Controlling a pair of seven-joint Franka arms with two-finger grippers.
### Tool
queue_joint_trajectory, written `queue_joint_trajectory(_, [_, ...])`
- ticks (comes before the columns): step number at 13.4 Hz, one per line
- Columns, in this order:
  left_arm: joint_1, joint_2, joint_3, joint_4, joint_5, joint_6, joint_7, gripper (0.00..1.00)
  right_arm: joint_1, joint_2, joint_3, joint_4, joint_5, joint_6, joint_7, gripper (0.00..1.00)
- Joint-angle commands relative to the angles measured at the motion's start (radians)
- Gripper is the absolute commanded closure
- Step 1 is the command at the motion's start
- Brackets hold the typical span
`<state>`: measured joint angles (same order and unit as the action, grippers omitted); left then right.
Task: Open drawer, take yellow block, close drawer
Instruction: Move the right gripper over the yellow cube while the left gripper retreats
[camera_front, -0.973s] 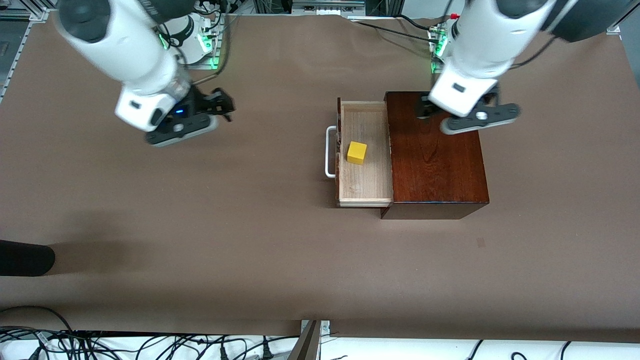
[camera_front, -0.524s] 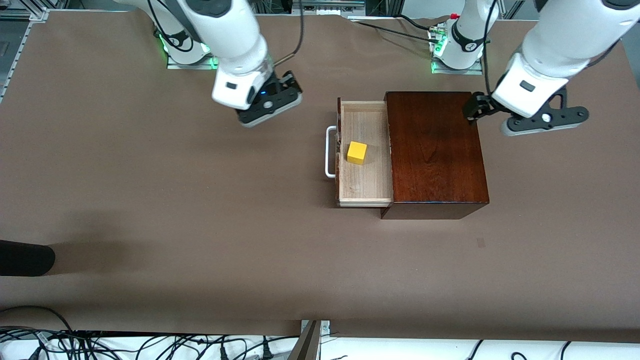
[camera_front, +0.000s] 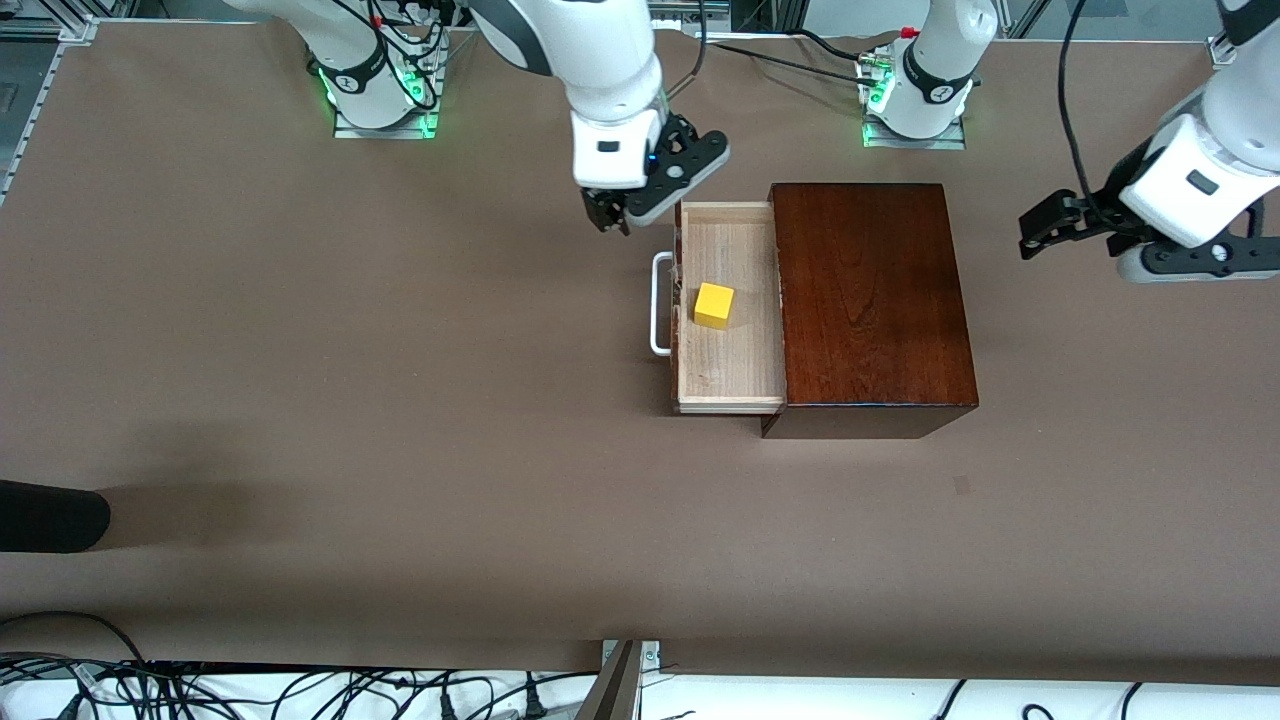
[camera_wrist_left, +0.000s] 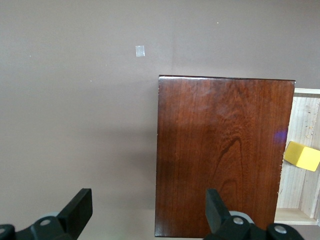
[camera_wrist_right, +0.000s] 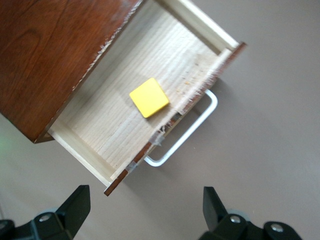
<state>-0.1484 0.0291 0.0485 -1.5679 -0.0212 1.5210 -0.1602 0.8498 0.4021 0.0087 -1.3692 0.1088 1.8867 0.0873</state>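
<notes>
The drawer (camera_front: 730, 360) stands pulled out of the mahogany box (camera_front: 870, 300), its white handle (camera_front: 660, 305) toward the right arm's end of the table. The yellow block (camera_front: 714, 304) lies on the pale tray floor, close to the drawer front. My right gripper (camera_front: 608, 214) hangs open and empty over the table, just off the drawer front's corner; its wrist view shows the yellow block (camera_wrist_right: 149, 97), the handle (camera_wrist_right: 187, 137) and the tray (camera_wrist_right: 165, 55). My left gripper (camera_front: 1042, 228) is open and empty over the table, past the box toward the left arm's end. Its wrist view shows the box (camera_wrist_left: 225, 150) and the block (camera_wrist_left: 302, 155).
A dark object (camera_front: 50, 515) juts in at the table edge toward the right arm's end. Cables (camera_front: 200, 690) run along the edge nearest the front camera. A small tape mark (camera_front: 960, 485) lies on the brown cover nearer the front camera than the box.
My right arm has swung from its own end of the table to the drawer's corner. My left arm has moved off the box top toward its own end. Both grippers stayed open.
</notes>
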Motion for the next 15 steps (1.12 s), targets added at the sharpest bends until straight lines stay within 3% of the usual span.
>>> queue_joint_trajectory(1, [0.001,-0.048,0.005,-0.048,-0.023,0.028,0.025,0.00,0.017,0.064,-0.010,0.061,0.002,-0.004,-0.134,0.00])
queue_joint_trajectory(5, [0.012,-0.040,0.007,-0.027,-0.036,0.028,0.024,0.00,0.026,0.141,-0.009,0.122,-0.001,0.029,-0.300,0.00])
queue_joint_trajectory(9, [0.072,-0.028,0.005,-0.018,-0.036,0.048,0.028,0.00,0.034,0.277,-0.009,0.272,-0.027,0.049,-0.373,0.00])
queue_joint_trajectory(15, [0.076,0.012,0.005,0.014,-0.023,0.050,0.027,0.00,0.038,0.352,-0.010,0.272,-0.086,0.112,-0.439,0.00])
